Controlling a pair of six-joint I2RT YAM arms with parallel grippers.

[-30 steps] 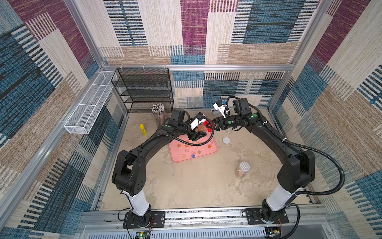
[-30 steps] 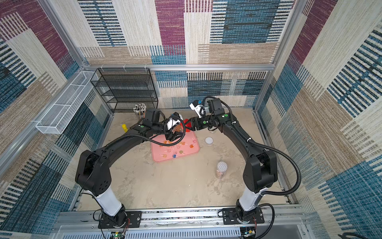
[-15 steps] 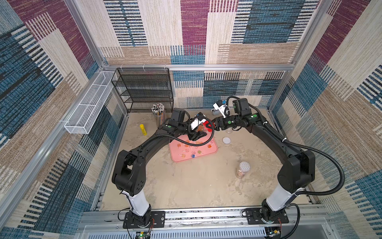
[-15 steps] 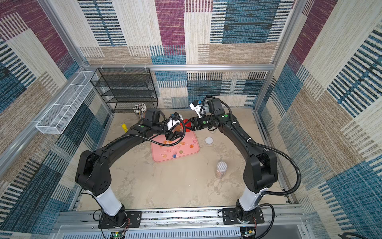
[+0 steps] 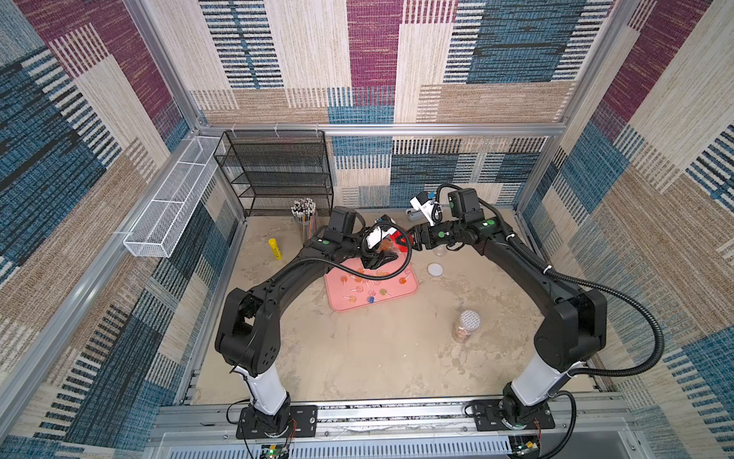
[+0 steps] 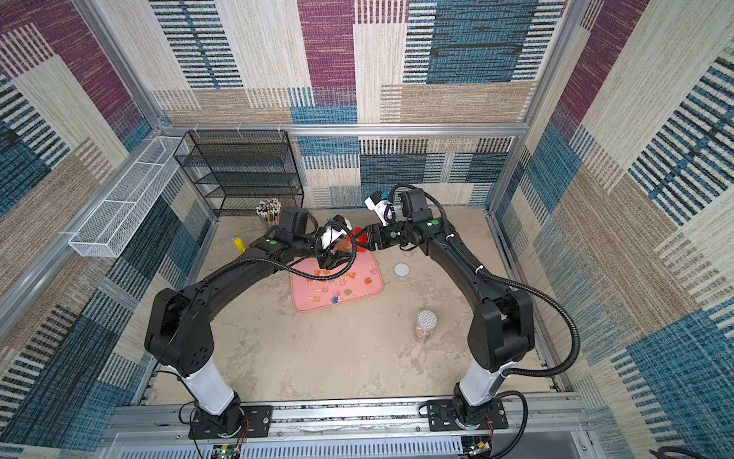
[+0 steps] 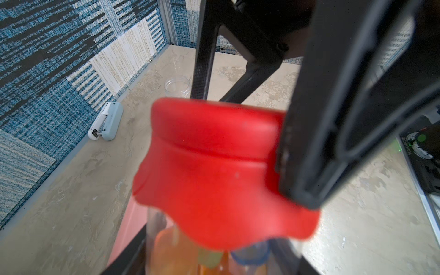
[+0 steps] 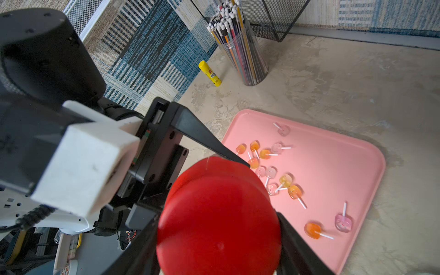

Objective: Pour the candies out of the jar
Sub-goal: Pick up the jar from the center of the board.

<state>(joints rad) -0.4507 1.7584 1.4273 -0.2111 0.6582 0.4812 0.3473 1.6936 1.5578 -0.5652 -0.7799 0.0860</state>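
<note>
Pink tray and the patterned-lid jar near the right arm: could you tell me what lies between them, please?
Nothing: between the pink tray and the patterned-lid jar, the table is bare, in both top views.

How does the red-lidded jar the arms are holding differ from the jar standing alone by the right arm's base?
The red-lidded jar has a plain red cap; the lone jar has a pale patterned one. The red-lidded jar is held up, tilted, over the pink tray; the lone jar stands upright on the table. Both are clear, lidded and hold orange-toned contents.
</note>
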